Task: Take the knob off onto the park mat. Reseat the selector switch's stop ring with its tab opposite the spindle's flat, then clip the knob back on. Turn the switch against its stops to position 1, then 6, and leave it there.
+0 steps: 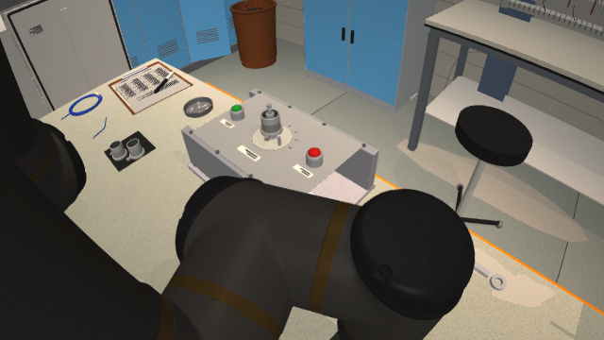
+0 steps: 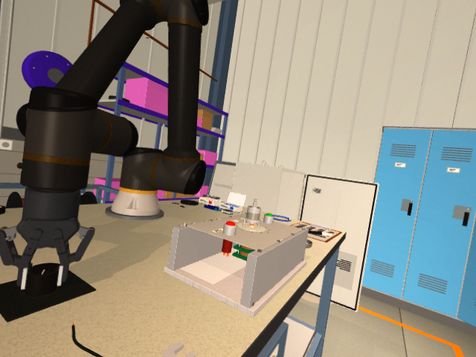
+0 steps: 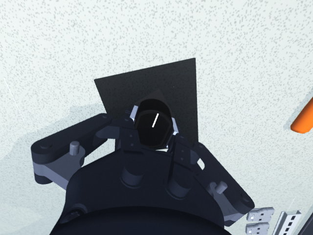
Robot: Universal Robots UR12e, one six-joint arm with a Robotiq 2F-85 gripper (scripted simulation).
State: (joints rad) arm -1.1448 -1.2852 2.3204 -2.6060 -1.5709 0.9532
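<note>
My gripper (image 2: 41, 277) (image 3: 153, 126) is down over the black park mat (image 2: 42, 296) (image 3: 161, 93) at the near left end of the table, far from the switch box. Between its fingers sits the black knob (image 2: 41, 279) (image 3: 153, 126), resting on the mat, with a white pointer line on its top. On the grey switch box (image 1: 278, 146) (image 2: 238, 253) the selector switch's bare spindle and metal body (image 1: 270, 123) (image 2: 253, 212) stand upright on a pale dial plate, between a green button (image 1: 236, 111) and a red button (image 1: 314, 156). The stop ring is too small to make out. My gripper is closed on the knob.
A small black tray holding two grey cylinders (image 1: 128, 149) lies left of the box, with a round dial (image 1: 198, 106), a clipboard (image 1: 150, 86) and a blue cable loop (image 1: 86, 104) behind. A black cable (image 2: 82, 344) lies near the mat. My arm blocks the side camera's foreground.
</note>
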